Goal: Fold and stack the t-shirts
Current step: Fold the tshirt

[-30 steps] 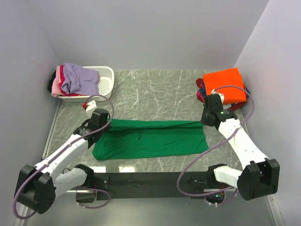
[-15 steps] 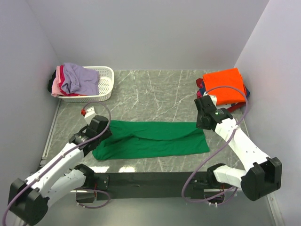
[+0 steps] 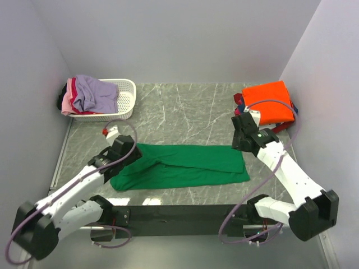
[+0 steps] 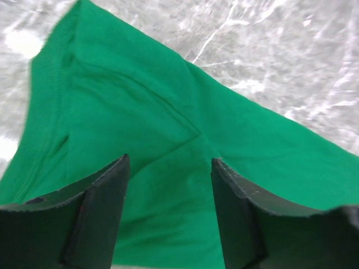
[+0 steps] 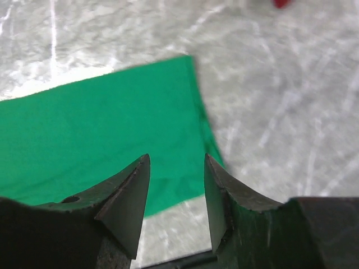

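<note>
1. Across the table, from above: green t-shirt (image 3: 179,167) is laid flat in a band, likely readied for crosswise folding;
2. left wrist: left gripper (image 4: 168,162) is spread over the seamed left end, empty;
3. right wrist: right gripper (image 5: 176,158) is spread over the far right corner, empty.

Two arms are working here, the left arm (image 3: 73,190) and the right arm (image 3: 286,168). They are carrying two grippers, the left gripper (image 4: 168,213) and the right gripper (image 5: 176,196), each showing two fingers. One table (image 3: 185,106) is bearing everything. One green shirt (image 3: 185,165) is lying on it. One basket (image 3: 128,95) is holding at least two shirts, one lavender shirt (image 3: 92,92) and one pink shirt (image 3: 67,103). One orange shirt (image 3: 268,101) is topping a pile; darker cloth (image 3: 239,109) is peeking out beneath, but how many pieces I cannot tell.
</note>
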